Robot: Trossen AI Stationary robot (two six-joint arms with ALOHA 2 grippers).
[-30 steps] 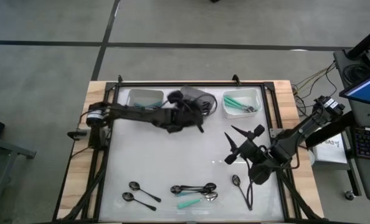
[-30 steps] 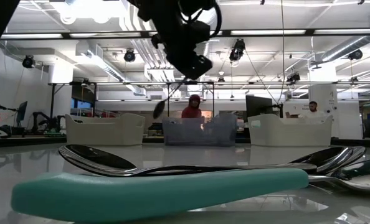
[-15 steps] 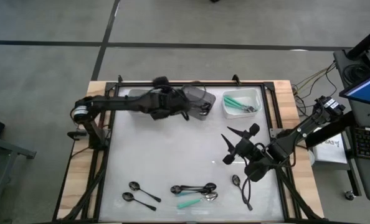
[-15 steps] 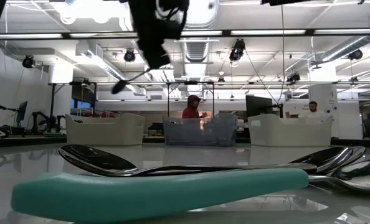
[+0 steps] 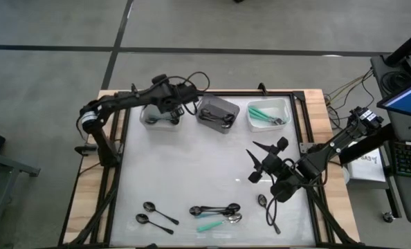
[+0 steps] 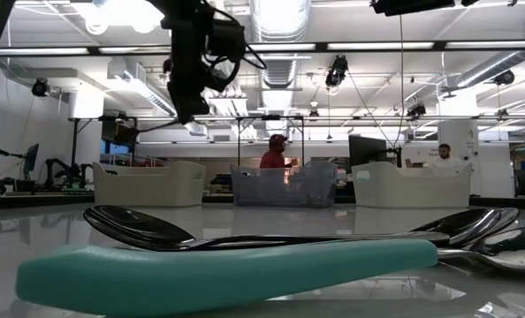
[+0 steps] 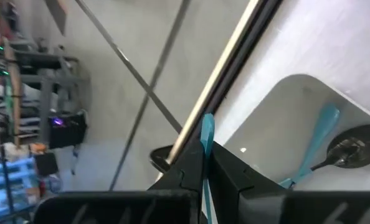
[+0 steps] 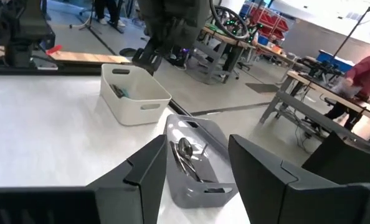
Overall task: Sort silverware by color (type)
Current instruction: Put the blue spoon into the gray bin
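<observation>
The left gripper (image 5: 172, 111) is hanging over the white rectangular plastic bin (image 5: 152, 119) at the far left corner of the white table (image 5: 192, 166), its dark fingers (image 7: 235, 177) clenched on the thin teal-green plastic handle of a small spoon (image 7: 207, 146). The left wrist view is showing that handle pinched edge-on between the two fingers, with the bin's rounded white rim just beyond them. Inside that bin another teal-handled spoon with a dark bowl (image 7: 334, 146) is lying on the floor of the bin.

Beside the white bin, towards the table's middle, a grey translucent rectangular bin (image 5: 217, 114) is holding several glossy dark spoons (image 8: 184, 151). Farther along the same far edge, a second white rectangular bin (image 5: 268, 114) is holding teal-handled spoons (image 5: 262, 114).

The right gripper (image 5: 259, 162) is waiting above the table well apart from the white corner bin, on the table's right side, its fingers (image 8: 141, 171) partly open and grasping nothing.

The remaining silverware is lying along the near edge, opposite the white corner bin: two glossy black spoons (image 5: 156, 213) at the left, a cluster of black spoons with one teal-handled spoon (image 5: 209, 225) in the middle, and a single black spoon (image 5: 266, 209) just below the right gripper. In the low view the teal handle (image 6: 218, 269) is filling the foreground with a shiny spoon (image 6: 139, 225) lying behind it.
</observation>
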